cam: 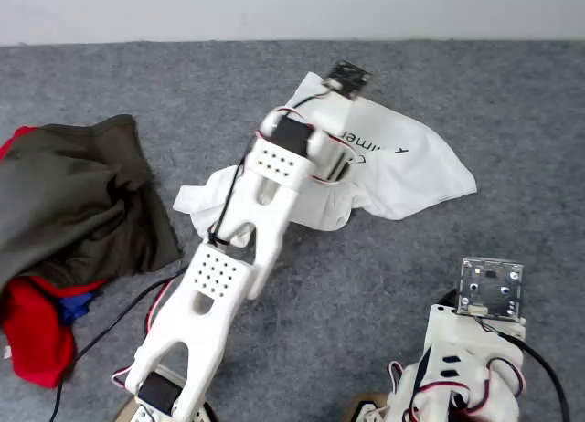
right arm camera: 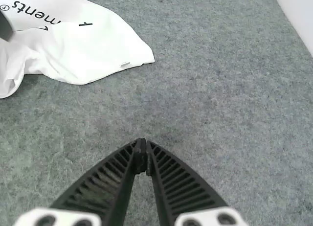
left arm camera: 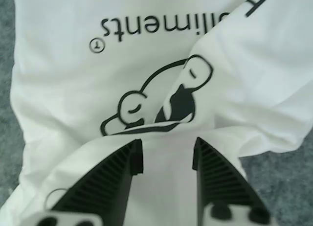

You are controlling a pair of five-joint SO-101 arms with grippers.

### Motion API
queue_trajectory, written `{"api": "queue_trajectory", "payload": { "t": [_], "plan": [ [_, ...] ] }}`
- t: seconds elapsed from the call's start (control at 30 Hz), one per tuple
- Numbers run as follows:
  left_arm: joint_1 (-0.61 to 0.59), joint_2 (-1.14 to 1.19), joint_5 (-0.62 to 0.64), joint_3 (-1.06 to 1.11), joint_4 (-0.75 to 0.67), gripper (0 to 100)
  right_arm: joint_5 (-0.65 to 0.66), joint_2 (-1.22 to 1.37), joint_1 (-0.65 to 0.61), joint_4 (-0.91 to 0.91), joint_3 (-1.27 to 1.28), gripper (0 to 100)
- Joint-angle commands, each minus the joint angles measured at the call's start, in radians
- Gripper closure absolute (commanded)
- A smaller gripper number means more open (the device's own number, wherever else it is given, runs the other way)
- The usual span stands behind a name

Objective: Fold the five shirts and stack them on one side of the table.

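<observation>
Grey felt covers the worktop [cam: 384, 285], with a pale wall along its far edge. On the far middle of it lies the white shirt [cam: 411, 166], print side up and crumpled. In the high view its long axis runs from the nearer left to the farther right, with one corner pointing out toward the right.

The left fingers [left arm camera: 115, 174] hang right over this shirt, parted to a moderate gap and holding nothing. A raised fold of white cloth lies beneath and between them, and the printed figure is just past their tips. Whether the tips touch the cloth I cannot tell.

The right fingers [right arm camera: 112, 179] are pressed together with nothing in them, over bare felt near the front edge. They are well apart from the shirt, whose right-hand corner lies ahead of them and off to the side. The left arm is clearly the nearer one, so the next pinch probably falls to it.

Far off at the left edge sits a heap: an olive shirt [cam: 82, 203] draped over a red shirt [cam: 37, 344].
</observation>
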Motion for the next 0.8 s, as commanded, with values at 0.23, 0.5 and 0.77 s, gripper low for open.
{"api": "queue_trajectory", "payload": {
  "t": [0.23,0.5,0.77],
  "plan": [
    [-0.183,-0.074,0.006,-0.062,0.061,82,0.012,0.012,0.007,-0.005,0.000,98.7],
    [-0.087,-0.344,-0.034,0.151,0.063,82,0.014,0.012,0.008,-0.005,0.000,98.7],
    [-0.021,-0.618,-0.184,0.751,0.049,78,0.014,0.012,0.010,-0.005,0.000,98.7]
  ]
}}
